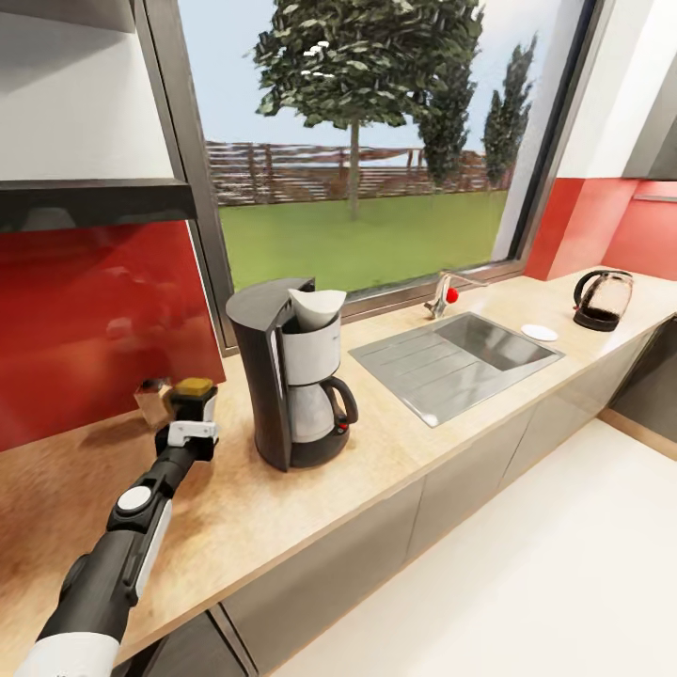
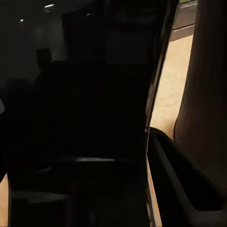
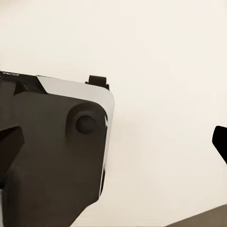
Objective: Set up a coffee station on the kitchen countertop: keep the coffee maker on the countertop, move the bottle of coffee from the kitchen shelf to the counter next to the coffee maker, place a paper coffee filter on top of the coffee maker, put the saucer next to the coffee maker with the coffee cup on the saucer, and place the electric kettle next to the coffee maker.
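The black coffee maker (image 1: 293,381) stands on the wooden countertop (image 1: 395,451) with a white paper filter (image 1: 316,307) on its top. Left of it, by the red backsplash, stands a small, shiny brownish container (image 1: 150,401). My left gripper (image 1: 192,406) holds the bottle of coffee, its olive-yellow lid showing on top. In the left wrist view the dark, glossy bottle (image 2: 208,94) fills the space beside one black finger (image 2: 182,182). The glass electric kettle (image 1: 602,299) and a white saucer (image 1: 539,332) sit far right. My right gripper (image 3: 113,142) hangs open over the floor.
A steel sink (image 1: 461,357) with a faucet (image 1: 442,293) lies between the coffee maker and the kettle. A dark shelf (image 1: 89,199) hangs over the left of the counter. A large window runs behind. Pale floor (image 1: 527,583) stretches along the cabinets.
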You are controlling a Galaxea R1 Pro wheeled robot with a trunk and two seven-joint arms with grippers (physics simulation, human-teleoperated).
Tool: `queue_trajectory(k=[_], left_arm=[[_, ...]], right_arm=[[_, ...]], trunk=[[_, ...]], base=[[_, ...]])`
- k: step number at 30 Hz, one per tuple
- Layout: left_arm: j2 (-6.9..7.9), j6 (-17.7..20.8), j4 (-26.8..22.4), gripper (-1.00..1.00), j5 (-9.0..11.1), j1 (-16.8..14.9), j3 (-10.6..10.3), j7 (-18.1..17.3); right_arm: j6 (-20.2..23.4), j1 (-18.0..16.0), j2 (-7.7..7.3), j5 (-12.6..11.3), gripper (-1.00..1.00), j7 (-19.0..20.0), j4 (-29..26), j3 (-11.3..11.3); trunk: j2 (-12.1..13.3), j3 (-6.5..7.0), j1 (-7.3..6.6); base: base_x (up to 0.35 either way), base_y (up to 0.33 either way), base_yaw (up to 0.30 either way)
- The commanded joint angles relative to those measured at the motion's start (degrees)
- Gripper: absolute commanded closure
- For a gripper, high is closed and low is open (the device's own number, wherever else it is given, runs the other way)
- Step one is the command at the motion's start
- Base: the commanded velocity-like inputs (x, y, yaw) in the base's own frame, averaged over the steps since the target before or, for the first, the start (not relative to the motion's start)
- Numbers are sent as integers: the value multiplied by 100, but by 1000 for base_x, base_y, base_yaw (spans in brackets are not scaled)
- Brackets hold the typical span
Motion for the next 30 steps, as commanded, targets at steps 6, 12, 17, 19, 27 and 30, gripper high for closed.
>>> queue_trajectory(k=[6, 12, 17, 19, 27, 30], left_arm=[[-20, -519, 306, 100, -78, 45, 24, -55], [-21, -808, 321, 100, -44, 87, 21, -48], [-24, -905, 388, 100, -43, 90, 6, -46], [-27, -918, 430, 100, -45, 90, 5, -47], [-43, -924, 451, 100, -42, 92, -5, -51], [-68, -924, 451, 100, -41, 95, -5, -54]], right_arm=[[31, -1, 17, -16, -100, -1, -17, 52], [17, -1, 12, -22, -100, -2, -17, 45], [15, -1, 9, -26, -100, -2, -16, 44], [15, -1, 8, -28, -100, -2, -16, 44], [15, -1, 8, -27, -100, -2, -16, 44], [15, -1, 8, -28, -100, -2, -16, 44]], trunk=[[-12, -12, 3], [-12, -12, 3], [-12, -12, 3], [-12, -12, 3], [-12, -12, 3], [-12, -12, 3]], base=[[0, 0, 0], [2, 0, 0], [204, 0, 0], [234, 0, 0], [38, 0, 0], [2, 0, 0]])
